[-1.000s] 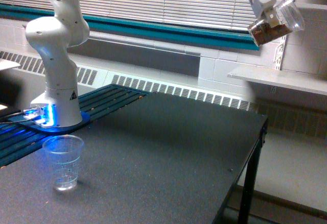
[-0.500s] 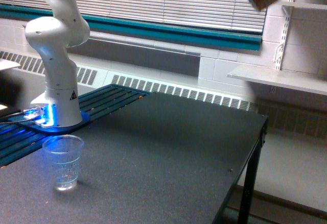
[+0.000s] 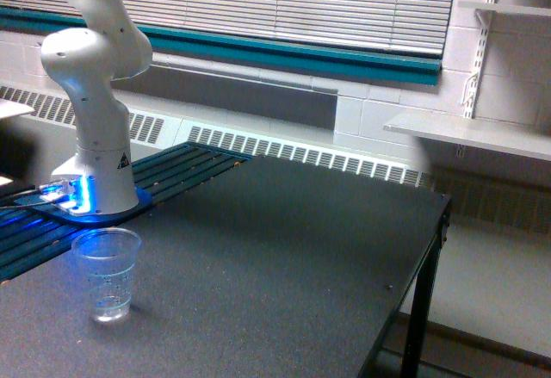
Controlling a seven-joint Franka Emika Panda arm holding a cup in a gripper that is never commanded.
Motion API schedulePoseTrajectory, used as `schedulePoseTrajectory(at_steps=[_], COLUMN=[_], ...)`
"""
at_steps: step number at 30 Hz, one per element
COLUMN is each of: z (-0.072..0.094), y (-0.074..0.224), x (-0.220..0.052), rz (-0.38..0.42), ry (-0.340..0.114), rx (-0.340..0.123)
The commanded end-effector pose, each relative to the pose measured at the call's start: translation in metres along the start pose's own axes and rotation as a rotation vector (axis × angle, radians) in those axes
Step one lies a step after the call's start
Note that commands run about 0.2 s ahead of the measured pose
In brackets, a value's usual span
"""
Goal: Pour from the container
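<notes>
Since the earlier frames the container and the gripper, formerly seen at the upper right, have been carried out of view above the top edge; neither is shown now, so the tool's state cannot be told. Only the arm's base column point(image 3: 93, 128) remains visible at the far left. A smaller clear ribbed cup point(image 3: 106, 273) is seen standing upright on the dark table point(image 3: 284, 257), near the left edge, just in front of the base. No poured material is seen in it. The container is judged light, thin-walled and somewhat slippery; it would best be held around its mid-wall with moderate pressure, so that deformation is avoided.
</notes>
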State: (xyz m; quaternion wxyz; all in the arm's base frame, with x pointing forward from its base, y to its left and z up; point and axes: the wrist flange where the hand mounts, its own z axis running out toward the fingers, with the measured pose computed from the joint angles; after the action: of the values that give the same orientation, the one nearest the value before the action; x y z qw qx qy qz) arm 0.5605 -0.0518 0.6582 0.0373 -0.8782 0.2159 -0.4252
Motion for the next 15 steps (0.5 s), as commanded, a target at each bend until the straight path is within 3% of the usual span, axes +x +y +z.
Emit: schedulePoseTrajectory(at_steps=[1, 15], z=[0.023, 0.019], y=[0.048, 0.129], x=[-0.017, -0.045], rz=[-0.037, -0.035], ry=[-0.037, -0.06], rx=[-0.078, -0.168])
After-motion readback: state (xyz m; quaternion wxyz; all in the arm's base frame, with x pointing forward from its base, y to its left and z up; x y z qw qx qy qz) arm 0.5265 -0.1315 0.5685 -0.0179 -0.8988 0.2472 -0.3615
